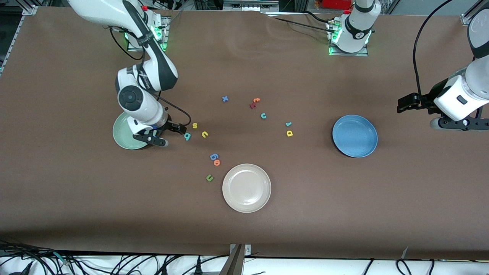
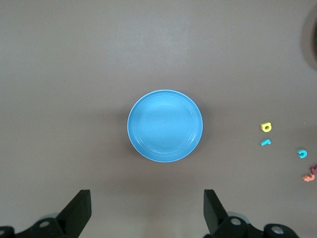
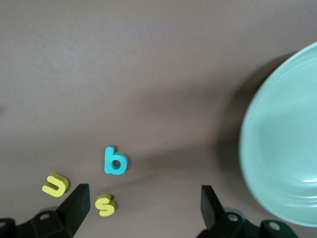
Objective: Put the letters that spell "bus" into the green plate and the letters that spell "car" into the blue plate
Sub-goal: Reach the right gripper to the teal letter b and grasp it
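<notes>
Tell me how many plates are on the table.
3: the green plate under the right arm's wrist, the blue plate toward the left arm's end, the cream plate nearest the front camera.

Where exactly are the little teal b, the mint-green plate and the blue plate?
Tiny teal foam letter b (image 3: 115,160): right wrist view, on its round bowl.
Round pale mint-green plate (image 3: 287,148): right wrist view, on its inner surface.
Round medium-blue plate (image 2: 165,125): left wrist view, on its centre.

Matt brown cloth-like table (image 1: 344,214); glossy smooth green plate (image 3: 287,148) and blue plate (image 2: 165,125); matt foam-like teal "b" (image 3: 115,160)
</notes>
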You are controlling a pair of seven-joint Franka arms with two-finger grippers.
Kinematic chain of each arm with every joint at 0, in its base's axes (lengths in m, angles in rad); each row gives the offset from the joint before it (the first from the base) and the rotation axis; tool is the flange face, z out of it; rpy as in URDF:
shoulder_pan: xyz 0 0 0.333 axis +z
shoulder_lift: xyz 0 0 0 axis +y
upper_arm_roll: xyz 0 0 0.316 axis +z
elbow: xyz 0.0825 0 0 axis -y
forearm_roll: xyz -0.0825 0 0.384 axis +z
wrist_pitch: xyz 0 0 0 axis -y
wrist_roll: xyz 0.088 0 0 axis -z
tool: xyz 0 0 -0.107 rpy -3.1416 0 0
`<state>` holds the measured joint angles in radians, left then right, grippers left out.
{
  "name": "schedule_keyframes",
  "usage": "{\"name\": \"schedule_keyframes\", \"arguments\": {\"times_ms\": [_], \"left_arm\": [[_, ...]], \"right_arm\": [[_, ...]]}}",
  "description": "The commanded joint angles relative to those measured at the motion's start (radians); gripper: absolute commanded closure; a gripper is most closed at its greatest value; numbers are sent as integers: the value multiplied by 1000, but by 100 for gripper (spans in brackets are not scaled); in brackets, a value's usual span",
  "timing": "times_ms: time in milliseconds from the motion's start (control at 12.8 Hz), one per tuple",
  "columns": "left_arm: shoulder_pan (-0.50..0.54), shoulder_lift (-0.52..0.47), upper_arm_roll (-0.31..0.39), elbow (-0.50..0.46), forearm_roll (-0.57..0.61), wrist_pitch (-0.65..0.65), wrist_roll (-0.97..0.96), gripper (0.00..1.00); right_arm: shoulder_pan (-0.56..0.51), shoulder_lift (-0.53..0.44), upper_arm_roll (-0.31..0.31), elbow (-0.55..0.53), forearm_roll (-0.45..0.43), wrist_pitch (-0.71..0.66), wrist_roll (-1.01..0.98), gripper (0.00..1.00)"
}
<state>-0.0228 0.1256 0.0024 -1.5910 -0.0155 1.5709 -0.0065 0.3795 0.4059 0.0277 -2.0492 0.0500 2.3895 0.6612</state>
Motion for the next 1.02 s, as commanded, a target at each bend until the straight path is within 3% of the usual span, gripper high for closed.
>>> {"name": "schedule_keyframes", "arguments": {"times_ms": [0,313,705,940], "left_arm": [[1,-12,-6,-9,34,5,16,0],[1,-12,-6,-9,34,6,16,0],[1,-12,-6,-9,34,5,16,0],[1,-12,-6,-9,34,5,16,0]], "right_arm": [[25,17,3,-2,17,74,83,1],[25,91,17,4,16,218,158,1],[30,134,18,6,17,250,179,2],[29,136,20,6,17,246,172,36]]}}
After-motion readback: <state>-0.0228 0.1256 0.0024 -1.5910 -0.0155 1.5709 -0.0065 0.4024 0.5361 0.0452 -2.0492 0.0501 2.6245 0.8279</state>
